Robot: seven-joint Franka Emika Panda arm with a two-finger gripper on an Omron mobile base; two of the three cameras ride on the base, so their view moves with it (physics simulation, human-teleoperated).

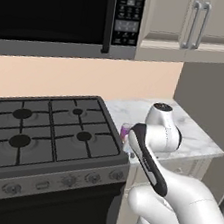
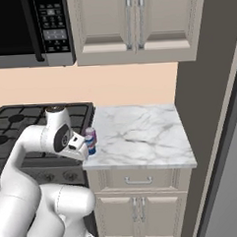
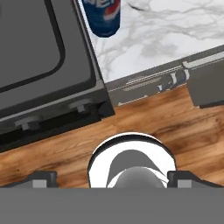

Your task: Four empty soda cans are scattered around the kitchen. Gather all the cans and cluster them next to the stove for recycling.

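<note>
The black stove (image 1: 51, 130) (image 2: 22, 120) (image 3: 35, 52) stands left of a marble counter (image 1: 196, 138) (image 2: 141, 134) (image 3: 175, 30). A purple-pink soda can (image 1: 125, 131) (image 2: 90, 133) stands upright on the counter right beside the stove's edge. Just in front of it stands a blue soda can (image 2: 91, 148) (image 3: 105, 17). My gripper (image 3: 112, 178) hangs open and empty just in front of the counter's front corner, looking down past the blue can at the floor. Its fingertips (image 3: 41, 177) stand wide apart, nearer to me than the blue can and not touching it.
A black microwave (image 1: 52, 10) (image 2: 17, 27) hangs above the stove, with beige wall cabinets (image 2: 130, 26) to its right. Below the counter are a drawer and doors (image 2: 138, 181). A dark tall panel (image 2: 213, 110) bounds the counter's right side. The floor (image 3: 153, 127) is wood.
</note>
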